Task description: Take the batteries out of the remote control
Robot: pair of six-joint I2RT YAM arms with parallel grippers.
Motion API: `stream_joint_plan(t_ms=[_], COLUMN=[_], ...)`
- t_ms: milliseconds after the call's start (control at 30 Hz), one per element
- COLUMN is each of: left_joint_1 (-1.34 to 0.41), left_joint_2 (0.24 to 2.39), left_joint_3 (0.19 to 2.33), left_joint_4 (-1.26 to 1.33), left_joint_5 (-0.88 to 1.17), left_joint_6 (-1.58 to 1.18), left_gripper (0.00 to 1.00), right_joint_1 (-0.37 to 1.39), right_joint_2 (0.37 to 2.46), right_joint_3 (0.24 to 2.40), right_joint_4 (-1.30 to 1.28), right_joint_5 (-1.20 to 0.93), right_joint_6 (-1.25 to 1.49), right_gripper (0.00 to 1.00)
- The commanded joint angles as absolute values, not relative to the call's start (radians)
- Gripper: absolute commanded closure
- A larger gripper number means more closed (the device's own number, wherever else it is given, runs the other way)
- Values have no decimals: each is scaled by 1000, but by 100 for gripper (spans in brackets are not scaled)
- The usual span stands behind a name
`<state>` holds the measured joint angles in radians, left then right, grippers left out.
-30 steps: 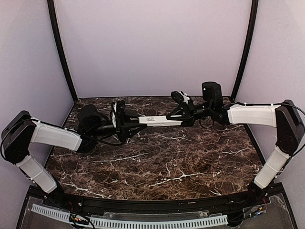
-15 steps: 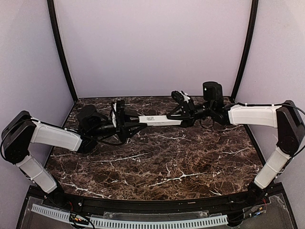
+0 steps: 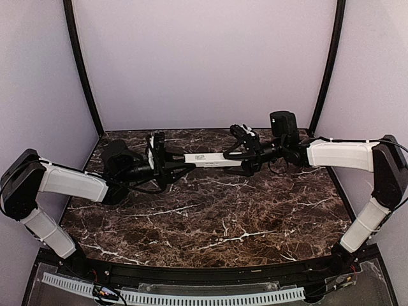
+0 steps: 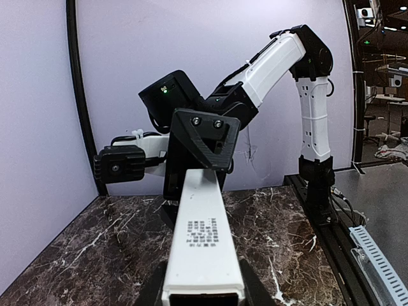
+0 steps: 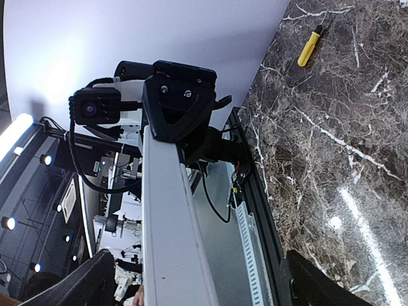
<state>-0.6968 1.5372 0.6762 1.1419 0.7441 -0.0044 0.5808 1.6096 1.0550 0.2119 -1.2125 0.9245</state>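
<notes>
From above, the remote control (image 3: 205, 159) is seen held level in the air over the far part of the dark marbled surface (image 3: 217, 217), its length running left to right. Its left end is clamped in the left gripper (image 3: 173, 167). The right gripper (image 3: 228, 160) is spread wide about the right end, with no grip made. A small dark printed mark (image 3: 201, 157) is borne on the upper face — too small to be read.

In the left wrist view, the remote control (image 4: 203, 255) is pressed between that gripper's own fingers (image 4: 152, 293). The printed mark (image 4: 203, 231) is resolved into several fine lines, yet none legible.

In the right wrist view, the remote control (image 5: 169, 242) is framed by fingers (image 5: 83, 290) set well apart from it — and a yellow-handled tool (image 5: 308, 48) is seen lying on the surface, well away from both grippers.
</notes>
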Motion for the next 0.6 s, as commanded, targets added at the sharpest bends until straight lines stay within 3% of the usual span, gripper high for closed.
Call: stream_joint_plan(t_ms=[0, 567], left_joint_1=[-701, -701], left_joint_2=[1494, 1504], left_joint_3=[679, 709], left_joint_4=[1119, 1000], left_joint_5=[754, 745], left_joint_6=[42, 144], left_gripper=[100, 100], right_joint_1=[589, 587], right_joint_2=[1583, 1596], right_joint_3=[1075, 1158], right_joint_4=[149, -125], right_joint_5=[-1191, -1060], right_joint_6=[884, 811], right_gripper=[3, 2])
